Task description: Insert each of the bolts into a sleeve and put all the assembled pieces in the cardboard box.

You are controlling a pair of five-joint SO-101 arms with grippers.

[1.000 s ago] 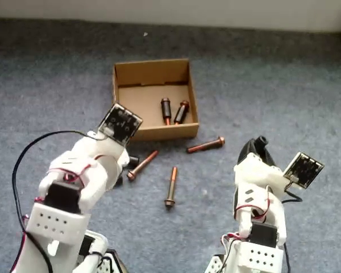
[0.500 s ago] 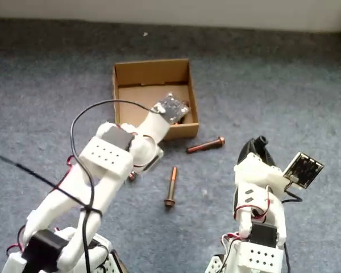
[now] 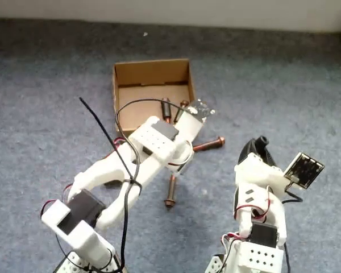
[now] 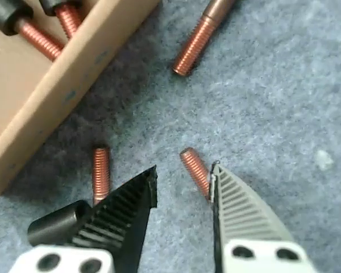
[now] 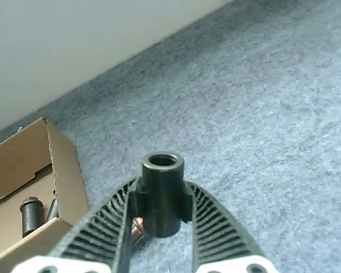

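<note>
In the high view the left arm (image 3: 153,142) lies stretched over the carpet (image 3: 284,85), its wrist above the near wall of the box (image 3: 115,85), where two finished pieces (image 3: 166,108) already rest. The first bolt (image 3: 211,143) pokes out from under that wrist toward the other arm, and the second bolt (image 3: 170,192) sticks out from under it toward the near side. The right gripper (image 3: 258,147) sits well apart from the box, tucked near its own base, a spot that leaves the loose parts free for the other arm. In the left wrist view the left gripper (image 4: 183,170) points down at the carpet, jaws parted a moderate way with nothing in them. The threaded end of what is most likely the second bolt lies right between the tips, touching or almost touching the pale finger (image 4: 238,205), so the jaws look lined up for a pick. Just outside the dark finger (image 4: 128,205) lie a third bolt (image 4: 100,173) and a loose sleeve (image 4: 59,224); whether those two are joined cannot be told. Well ahead of the tips lies the first bolt, and the box wall runs off on the dark finger's side. In the right wrist view the right gripper is clamped on the held sleeve (image 5: 162,190), upright in its grip with the bore facing up, probably so a bolt can go in from above; the box lies ahead and to one side.
</note>
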